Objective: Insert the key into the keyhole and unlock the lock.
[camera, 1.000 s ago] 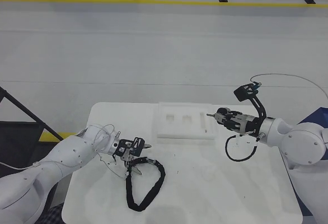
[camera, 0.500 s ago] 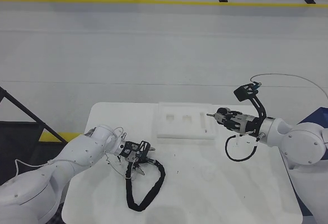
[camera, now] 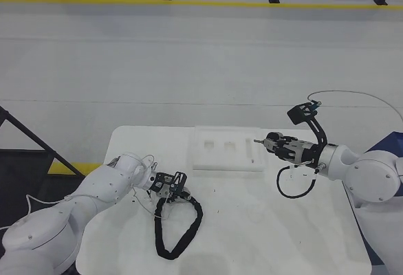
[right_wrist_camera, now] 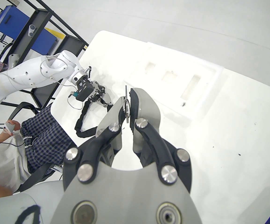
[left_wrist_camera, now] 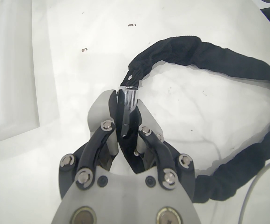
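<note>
- Currently, the left claw (left_wrist_camera: 125, 108) grips the lock's (left_wrist_camera: 219, 58) metal end at the counter's (camera: 270, 227) left.
- The right claw (right_wrist_camera: 128, 100) pinches the key (right_wrist_camera: 126, 107), well apart; insertion and unlocking remain.

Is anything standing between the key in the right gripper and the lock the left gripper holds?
Nothing upright does. The right gripper holds the key above the table; the left gripper grips the lock by its chrome end. Only the low white foam tray lies beneath part of the line between them.
</note>
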`<state>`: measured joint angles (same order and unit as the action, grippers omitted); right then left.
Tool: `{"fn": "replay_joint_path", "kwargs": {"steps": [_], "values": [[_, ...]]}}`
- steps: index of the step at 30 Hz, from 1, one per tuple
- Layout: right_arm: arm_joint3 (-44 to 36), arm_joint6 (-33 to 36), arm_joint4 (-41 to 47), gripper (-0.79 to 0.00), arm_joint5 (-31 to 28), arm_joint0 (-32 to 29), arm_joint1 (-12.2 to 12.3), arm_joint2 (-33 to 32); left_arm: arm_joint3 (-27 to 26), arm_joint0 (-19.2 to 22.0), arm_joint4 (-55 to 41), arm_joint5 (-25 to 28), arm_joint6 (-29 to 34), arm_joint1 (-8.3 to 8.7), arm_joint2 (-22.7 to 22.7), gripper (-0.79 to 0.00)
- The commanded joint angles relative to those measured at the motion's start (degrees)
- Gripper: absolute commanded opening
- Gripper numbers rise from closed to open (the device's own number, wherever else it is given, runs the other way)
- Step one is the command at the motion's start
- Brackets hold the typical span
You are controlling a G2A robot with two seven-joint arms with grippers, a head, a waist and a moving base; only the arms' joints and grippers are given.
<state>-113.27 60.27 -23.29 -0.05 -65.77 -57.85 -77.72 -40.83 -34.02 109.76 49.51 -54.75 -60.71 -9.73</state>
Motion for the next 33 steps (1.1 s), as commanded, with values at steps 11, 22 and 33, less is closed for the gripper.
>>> {"fn": "replay_joint_path", "kwargs": {"steps": [11,22,33], "values": [[0.0,0.0,0.0,-0.785,0.0,0.0,0.0,0.0,-7.96,1.34,-5.05,-1.61,-1.65,3.49,-0.02,-0.785],[-3.37,5.58,1.13,-0.785,3.75,0.89,-0.02,3.11,-22.55,4.08,-23.24,7.29,7.26,9.3,-1.4,-0.785],[-5.66,11.23,14.0,-0.785,17.85,4.49,-0.48,4.86,-32.47,3.7,-33.24,8.01,10.6,13.08,-7.33,-0.785]]}}
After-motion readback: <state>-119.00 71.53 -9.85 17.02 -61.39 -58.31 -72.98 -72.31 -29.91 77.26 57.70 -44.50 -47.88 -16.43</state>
